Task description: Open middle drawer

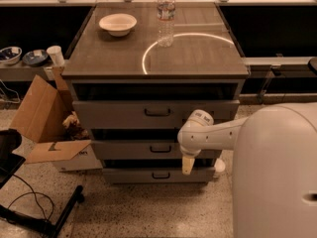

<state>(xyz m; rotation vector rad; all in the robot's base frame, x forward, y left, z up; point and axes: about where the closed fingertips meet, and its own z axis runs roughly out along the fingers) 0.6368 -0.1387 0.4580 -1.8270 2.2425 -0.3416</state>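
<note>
Legible text: none is showing.

Cardboard box [47, 113], lying well to the left of the jaws: dark printed marks are showing on its flap, too blurred to read.

Water bottle [166, 15], standing on the table [198, 58] far beyond the jaws: its label is showing no readable wording.

Jaws: hanging just below and right of the middle drawer [124, 150] handle, bearing no readable mark.

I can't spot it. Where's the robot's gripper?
The gripper hangs low, right of centre, in front of the middle drawer, just right of its handle.
</note>
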